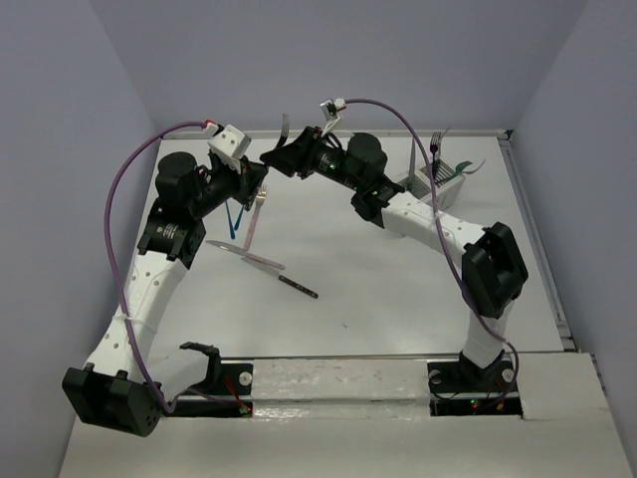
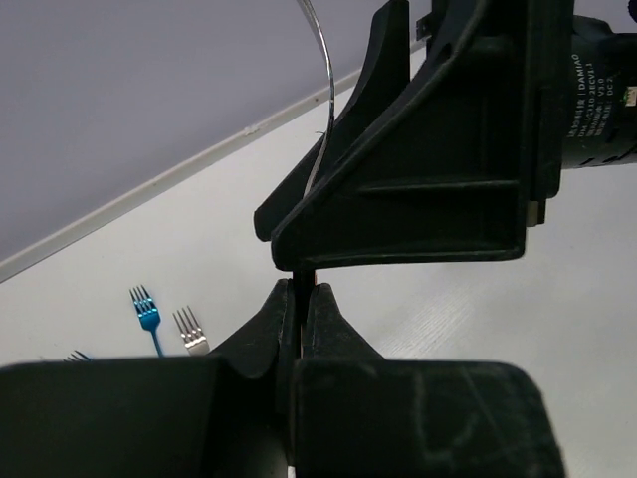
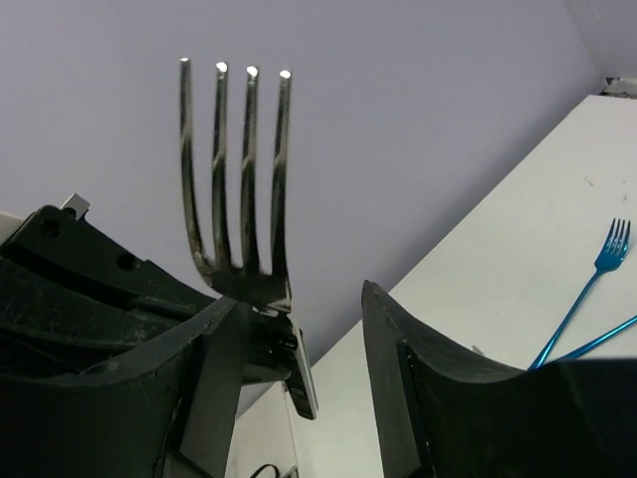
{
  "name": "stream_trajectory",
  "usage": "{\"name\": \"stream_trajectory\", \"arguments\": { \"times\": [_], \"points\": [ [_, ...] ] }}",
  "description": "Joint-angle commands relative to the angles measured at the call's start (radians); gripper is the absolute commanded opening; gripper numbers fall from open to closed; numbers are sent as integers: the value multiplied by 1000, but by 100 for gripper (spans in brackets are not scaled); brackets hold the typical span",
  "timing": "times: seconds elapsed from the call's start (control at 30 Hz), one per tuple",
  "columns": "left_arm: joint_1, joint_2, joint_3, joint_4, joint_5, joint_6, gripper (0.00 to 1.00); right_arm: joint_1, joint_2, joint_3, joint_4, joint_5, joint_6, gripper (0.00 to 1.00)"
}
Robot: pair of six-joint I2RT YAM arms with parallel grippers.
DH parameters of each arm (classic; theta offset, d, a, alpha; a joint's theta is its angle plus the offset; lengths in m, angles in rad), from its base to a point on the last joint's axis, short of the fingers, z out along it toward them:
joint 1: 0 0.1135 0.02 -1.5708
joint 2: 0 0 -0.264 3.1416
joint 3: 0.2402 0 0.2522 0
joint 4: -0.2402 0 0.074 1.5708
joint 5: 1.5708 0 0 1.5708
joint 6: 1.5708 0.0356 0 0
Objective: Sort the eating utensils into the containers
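raised fork point(image 3: 239, 199): metal, tines up, 12 o'clock
caddy point(image 1: 443, 181): white, slatted, 2 o'clock
blue fork point(image 3: 595, 274): flat, 10 o'clock
dark knife point(image 1: 299, 288): flat, near centre

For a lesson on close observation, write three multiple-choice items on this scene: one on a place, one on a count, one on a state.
1. Where on the pale table does the white slatted rectangular caddy stand?
A. near left corner
B. far right
C. dead centre

2. How many tines has the raised silver metal fork?
A. two
B. three
C. four

3. How do the jaws of the right gripper stand?
A. open, with the raised fork between them
B. shut on a blue fork
C. shut on nothing

Answers:
1 B: the top view shows the caddy at the far right, beyond the right arm.
2 C: four tips show in the right wrist view.
3 A: a clear gap shows between the fingers, with the fork's handle in it.
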Motion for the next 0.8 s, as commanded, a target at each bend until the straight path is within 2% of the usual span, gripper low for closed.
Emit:
{"name": "stream_trajectory", "arguments": {
  "times": [0.0, 0.1, 0.13, 0.17, 0.27, 0.3, 0.33, 0.37, 0.4, 0.43, 0.53, 0.57, 0.67, 0.77],
  "points": [
    [-9, -26, -27, 68, 40, -7, 0, 0, 18, 77, 60, -5, 30, 40],
    [-9, -26, -38, 70, 35, 0, 0, 0, 34, 92, 65, -34, 30, 21],
    [-9, -26, -42, 71, 26, 4, 0, 0, 38, 94, 63, -51, 26, 8],
    [-9, -26, -44, 71, 20, 10, 0, 0, 37, 83, 63, -54, 21, 1],
    [-8, -31, -48, 64, -25, 31, 0, 0, -18, 34, 39, -25, -55, 0],
    [-9, -32, -48, 55, -37, 48, 7, 0, -44, 14, 10, -1, -92, 0],
    [-9, -31, -39, 42, -37, 74, 44, 0, -73, -3, -34, 71, -144, 0],
    [-9, -25, -30, -34, -39, 103, 64, 0, -139, -30, -80, 120, -259, 0],
    [-9, -20, -19, -62, -83, 141, 93, 0, -176, -46, -161, 227, -311, 0],
    [-9, -19, -18, -103, -121, 154, 99, -9, -214, -79, -196, 286, -415, 0],
    [-6, -14, -45, -128, -262, 213, 99, -83, -359, -130, -297, 492, -517, 0],
    [-1, -8, -56, -130, -282, 227, 99, -121, -392, -164, -314, 512, -533, 0],
    [35, 26, -99, -133, -287, 249, 99, -265, -491, -234, -342, 643, -594, 0],
    [87, 70, -133, -119, -263, 246, 99, -368, -491, -260, -339, 829, -677, 0]
  ]
}}
